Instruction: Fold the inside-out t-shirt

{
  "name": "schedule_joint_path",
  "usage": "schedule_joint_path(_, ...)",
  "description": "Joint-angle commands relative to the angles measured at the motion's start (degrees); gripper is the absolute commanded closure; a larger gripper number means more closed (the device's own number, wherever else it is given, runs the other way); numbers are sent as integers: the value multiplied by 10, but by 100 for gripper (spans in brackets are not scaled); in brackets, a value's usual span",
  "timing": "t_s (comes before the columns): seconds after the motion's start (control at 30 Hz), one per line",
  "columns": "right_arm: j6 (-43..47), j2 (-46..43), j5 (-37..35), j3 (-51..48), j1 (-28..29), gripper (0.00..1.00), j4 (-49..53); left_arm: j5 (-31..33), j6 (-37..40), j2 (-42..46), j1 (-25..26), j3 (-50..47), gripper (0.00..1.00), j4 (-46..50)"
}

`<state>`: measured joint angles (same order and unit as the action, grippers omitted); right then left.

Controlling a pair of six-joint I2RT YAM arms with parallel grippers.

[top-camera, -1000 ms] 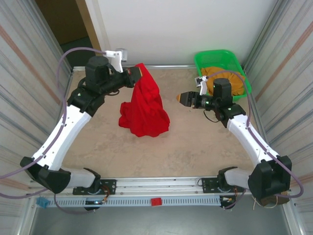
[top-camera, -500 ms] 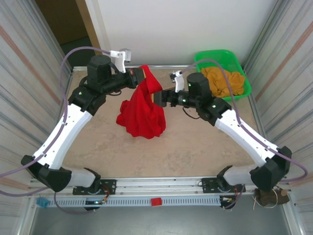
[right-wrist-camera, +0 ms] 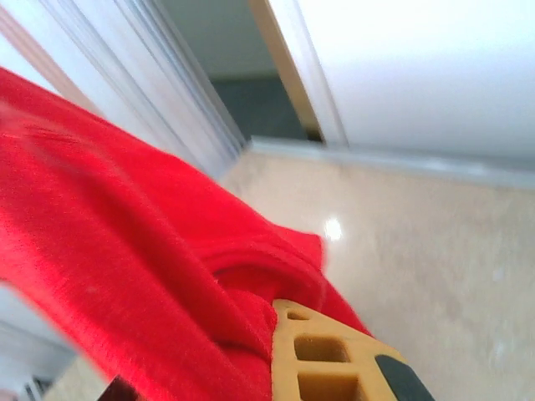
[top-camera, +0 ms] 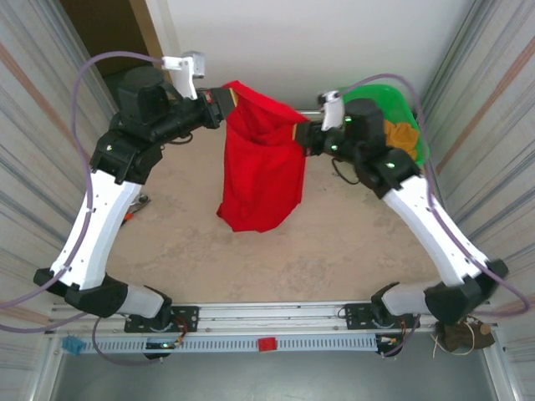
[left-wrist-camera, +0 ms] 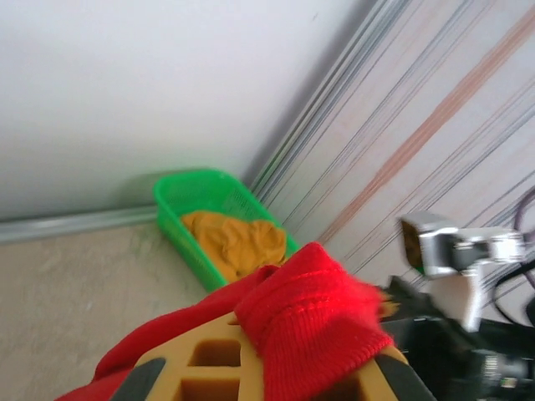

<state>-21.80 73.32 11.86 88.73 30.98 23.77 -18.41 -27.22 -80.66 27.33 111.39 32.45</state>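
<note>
Shirt (top-camera: 261, 163) hangs in the air between the two arms, stretched along its upper edge over the far half of the worktop (top-camera: 351, 251); its lower end sags to the surface, though whether it touches I cannot tell; the left fingers (left-wrist-camera: 196, 368) are clamped on one upper corner, red knit spilling over their tan tips; the right fingers (right-wrist-camera: 322, 355) pinch the opposite corner, cloth wedged tight against them; holding it high and apart like this probably lets the weight of the fabric pull the bundle open, so its outline can be read before it is laid down; it drapes as a narrow, creased column rather than a flat sheet, so I judge this an early spreading step, no fold made yet; the basket (left-wrist-camera: 171, 205) with an orange cloth (left-wrist-camera: 234, 238) sits in the far right corner, behind the right arm and clear of the shirt; the next move likely needs both arms lowering together, else one corner may slip.
</note>
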Motion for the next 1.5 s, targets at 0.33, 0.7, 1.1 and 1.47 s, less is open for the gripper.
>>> schedule_joint_path(0.33,-11,-1,26,-134,-112,66,12,40,-55,19,1,-149,100,-66)
schedule_joint_path(0.7,44,-118,-11,-259,78,29,-71,75,-124,19,81,-222,100,-121)
schedule_joint_path(1.1,53,36,-1,-199,117,25,-152,79,-137,-10,117,-189,100,-122)
schedule_joint_path(1.47,22,-34,99,-301,1,92,-175,108,-47,29,87,-253,42,-142)
